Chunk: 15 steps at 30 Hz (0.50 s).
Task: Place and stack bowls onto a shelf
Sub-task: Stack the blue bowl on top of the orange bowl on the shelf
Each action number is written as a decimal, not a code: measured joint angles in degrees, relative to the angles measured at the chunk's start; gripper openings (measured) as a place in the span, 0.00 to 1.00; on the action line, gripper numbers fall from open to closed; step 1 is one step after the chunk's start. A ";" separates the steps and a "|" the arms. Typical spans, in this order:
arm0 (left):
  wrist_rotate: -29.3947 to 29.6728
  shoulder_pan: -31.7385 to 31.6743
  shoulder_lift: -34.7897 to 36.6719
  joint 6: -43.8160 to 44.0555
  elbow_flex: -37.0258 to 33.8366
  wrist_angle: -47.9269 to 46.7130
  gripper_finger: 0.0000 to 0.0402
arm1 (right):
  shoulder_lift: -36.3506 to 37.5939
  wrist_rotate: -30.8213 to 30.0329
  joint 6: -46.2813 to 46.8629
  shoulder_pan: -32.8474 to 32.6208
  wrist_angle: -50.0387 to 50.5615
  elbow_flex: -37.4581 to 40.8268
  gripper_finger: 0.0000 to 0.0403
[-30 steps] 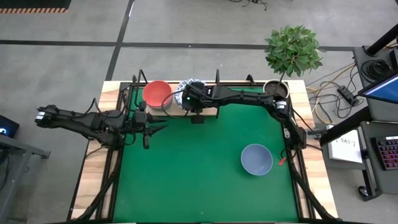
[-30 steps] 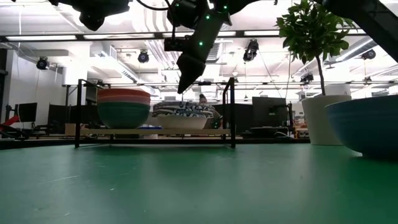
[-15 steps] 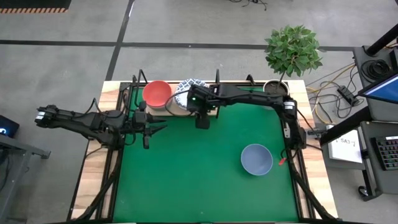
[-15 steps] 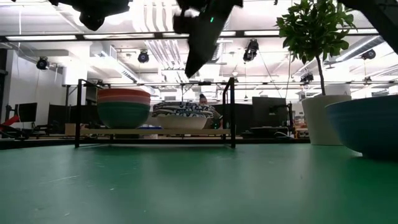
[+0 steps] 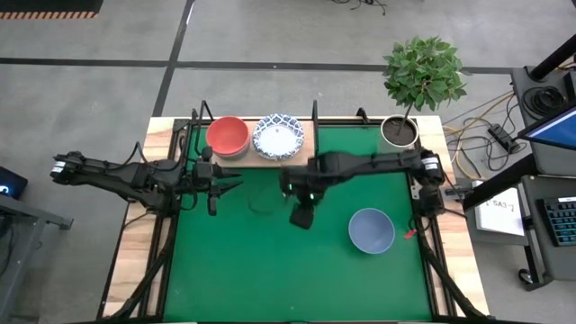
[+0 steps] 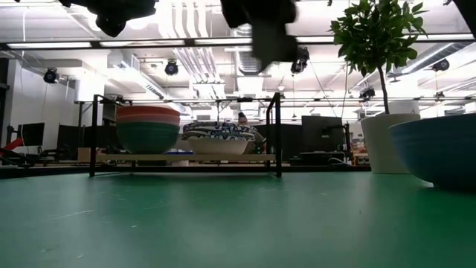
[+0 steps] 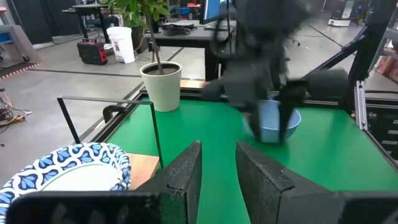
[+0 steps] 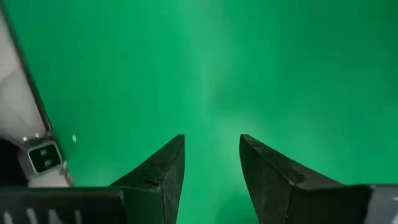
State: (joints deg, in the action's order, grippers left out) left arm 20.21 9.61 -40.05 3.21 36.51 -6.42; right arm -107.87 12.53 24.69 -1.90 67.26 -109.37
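The right gripper (image 5: 301,219) hangs above the middle of the green mat (image 5: 270,270), well apart from the shelf (image 5: 263,160) and to the left of the grey-blue bowl (image 5: 371,230), which sits alone on the mat toward the right side of the bench (image 5: 139,243). In the right wrist view its fingers (image 8: 165,165) are spread apart with only bare green mat between them, grasping nothing. The left gripper (image 5: 232,184) waits over the mat's left edge, just in front of the shelf; the left wrist view shows its fingers (image 7: 186,171) parted and empty too. On the shelf, at the far side of the bench, two stacks stand side by side: the red bowl (image 5: 227,136) tops the left stack, and the low view shows a dark green bowl (image 6: 148,137) beneath it. A white bowl with a blue patterned rim (image 5: 277,137) tops the stack just to the right of it. The rest of the shelf board, right of these stacks, carries no bowl. A white plant pot (image 5: 399,130) with a leafy plant (image 5: 424,72) stands at the bench's far right corner.
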 joint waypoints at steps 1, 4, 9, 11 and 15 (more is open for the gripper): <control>0.00 0.00 -0.04 0.01 0.00 0.00 0.20 | -0.02 0.07 3.24 -1.04 1.77 0.92 0.35; -0.02 0.00 -0.11 0.01 -0.07 0.02 0.20 | -0.10 0.00 12.96 -4.02 7.68 4.03 0.35; 0.00 0.00 -0.11 0.02 -0.24 -0.15 0.20 | -0.04 -0.52 25.74 -8.64 15.40 10.41 0.35; -0.02 0.00 -0.11 0.03 -0.24 -0.17 0.20 | -0.04 -0.48 28.95 -10.07 15.49 13.27 0.35; -0.02 0.00 -0.14 0.03 -0.26 -0.26 0.20 | -0.09 -0.52 32.48 -11.58 15.37 17.52 0.35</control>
State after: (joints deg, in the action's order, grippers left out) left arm 20.18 9.61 -40.19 3.25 36.25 -6.67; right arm -107.96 12.01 57.17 -13.48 82.63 -91.85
